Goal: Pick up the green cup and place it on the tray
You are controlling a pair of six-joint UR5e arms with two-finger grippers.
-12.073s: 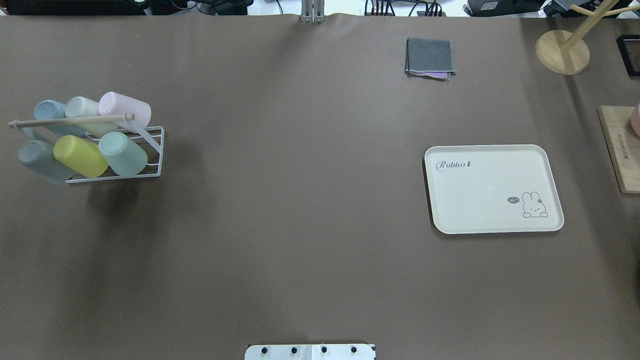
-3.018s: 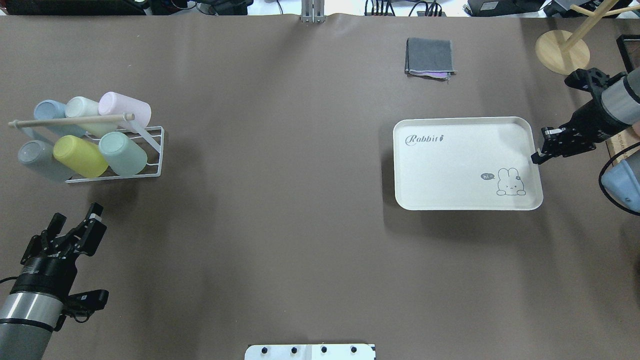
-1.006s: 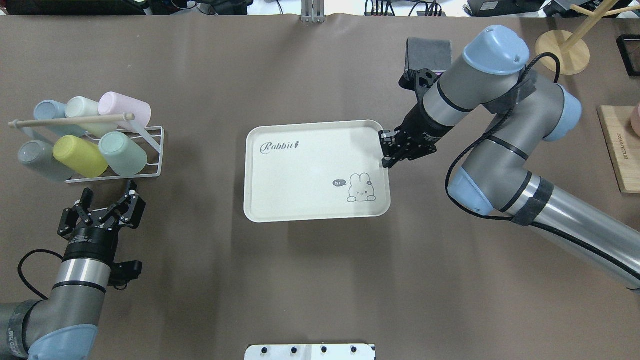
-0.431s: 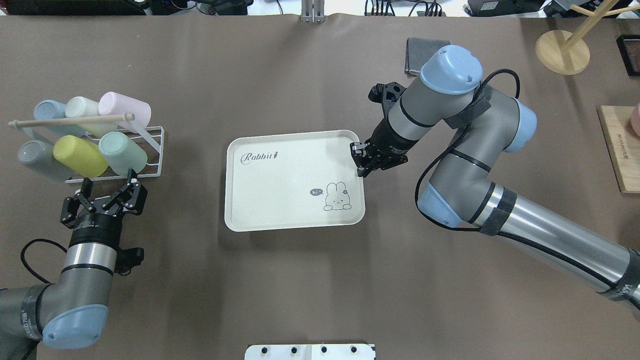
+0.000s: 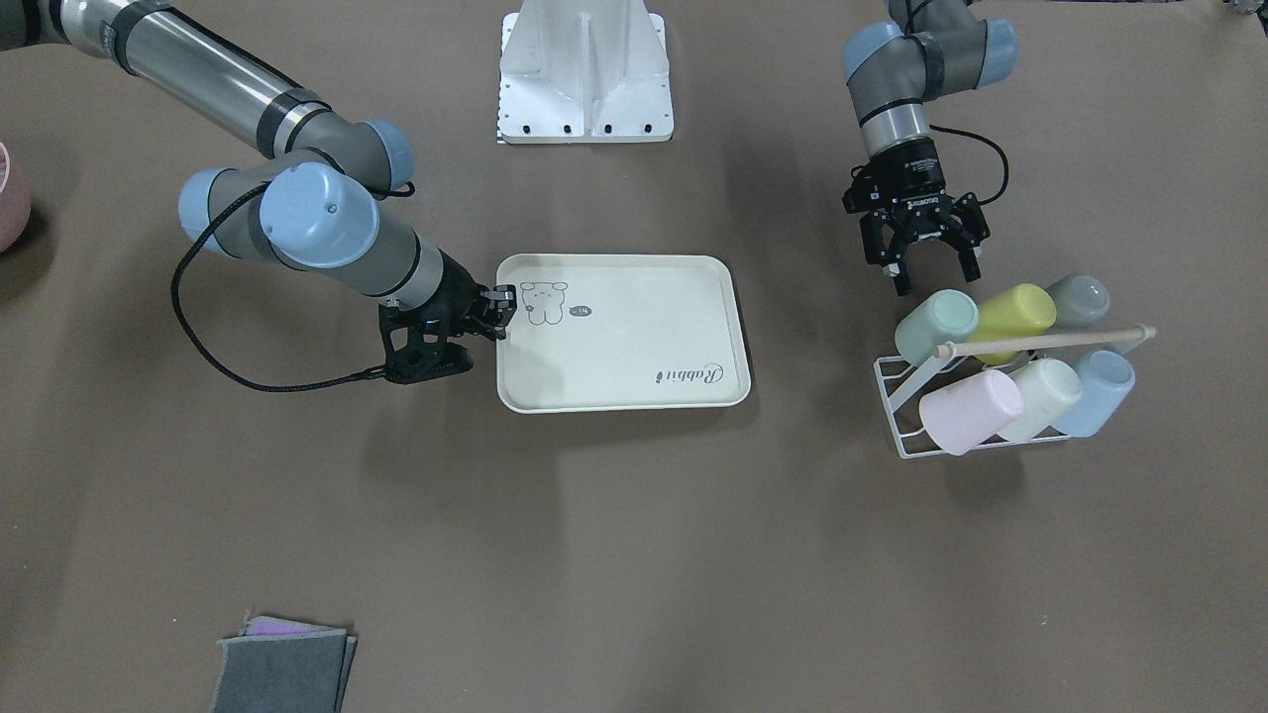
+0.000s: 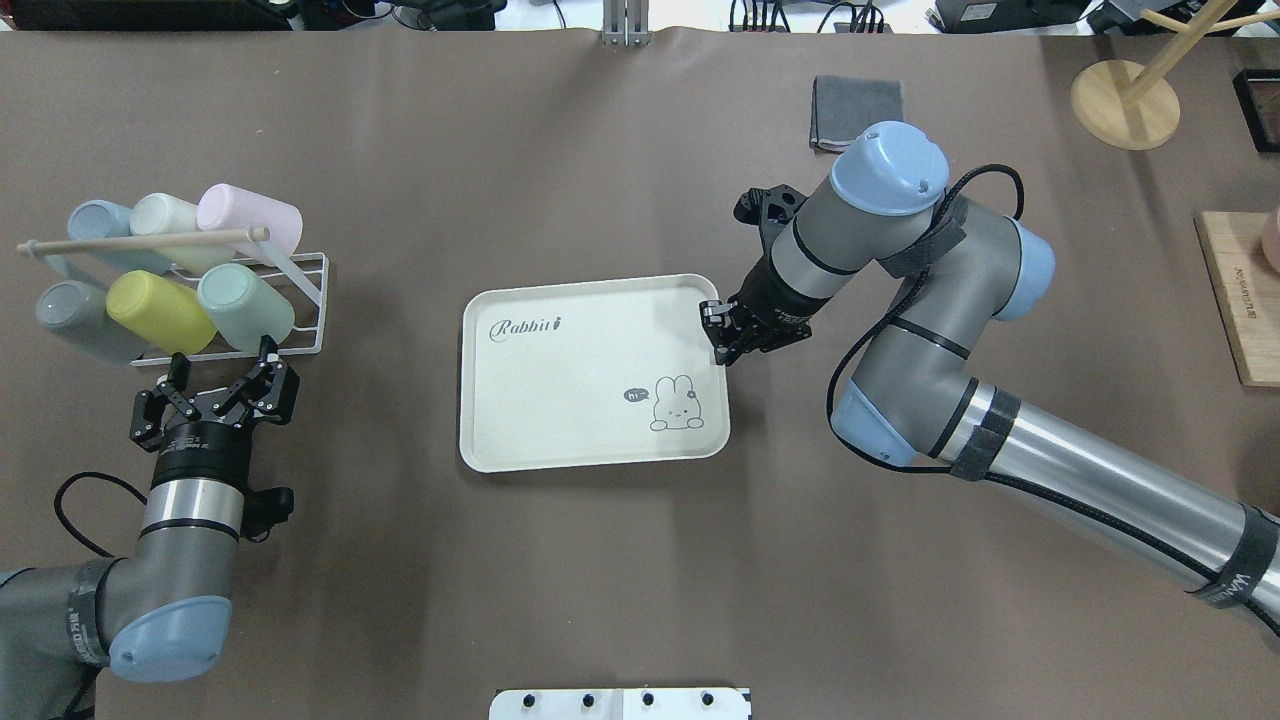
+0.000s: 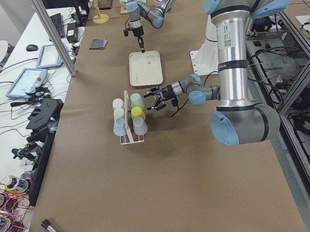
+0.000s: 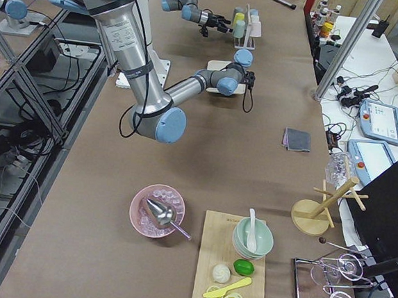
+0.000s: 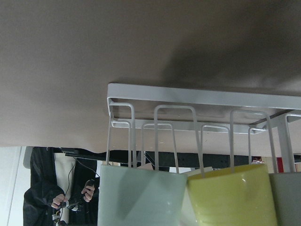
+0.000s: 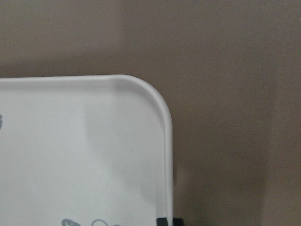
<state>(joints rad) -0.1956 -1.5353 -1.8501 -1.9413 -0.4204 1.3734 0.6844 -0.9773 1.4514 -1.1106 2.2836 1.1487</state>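
The pale mint-green cup [image 6: 245,305] stands upside down in a white wire rack [image 6: 318,300], at the rack's near right, next to a yellow-green cup [image 6: 160,312]. It also shows in the front view [image 5: 936,325] and the left wrist view [image 9: 141,197]. My left gripper [image 6: 222,357] is open and empty, just short of the rack and pointing at the green cup. The cream tray [image 6: 560,400] sits mid-table. My right gripper [image 6: 718,335] is shut on its right rim [image 10: 165,141].
The rack also holds grey [image 6: 75,318], light blue [image 6: 100,225], cream [image 6: 165,215] and pink [image 6: 250,215] cups under a wooden dowel [image 6: 140,242]. A grey cloth [image 6: 858,108], a wooden stand [image 6: 1125,100] and a wooden board [image 6: 1240,295] are at the far right.
My right gripper has carried the tray from the right side to mid-table, and it has now nearly stopped. My left gripper has moved up to the rack, still open.
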